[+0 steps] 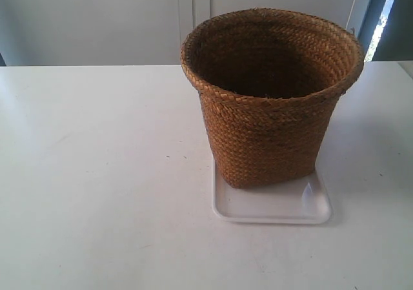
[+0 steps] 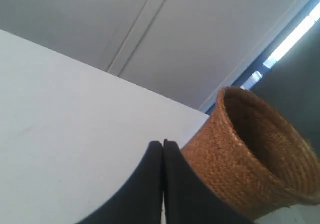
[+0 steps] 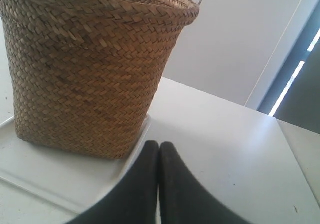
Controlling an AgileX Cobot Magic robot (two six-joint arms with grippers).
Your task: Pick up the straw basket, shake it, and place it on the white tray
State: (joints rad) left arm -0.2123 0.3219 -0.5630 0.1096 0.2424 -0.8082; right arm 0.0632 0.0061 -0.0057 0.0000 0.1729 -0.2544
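The straw basket (image 1: 268,135) stands on the white tray (image 1: 271,207), nearer the table (image 1: 97,174) edge at the exterior view's right. It is probably light and stiff-woven, best gripped at its thick rim. The left tool (image 2: 163,151) and right tool (image 3: 159,151) are closed, empty.

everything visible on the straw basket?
The straw basket is brown braided straw, bucket-shaped, flaring to a thick round rim over a squarish base. It stands upright, apparently empty, though its bottom is in shadow. Its base sits on the white tray, toward the far side in the exterior view; the rim spreads wider than the tray. Nothing else touches it: the left end effector and right end effector are shut, clear of it.
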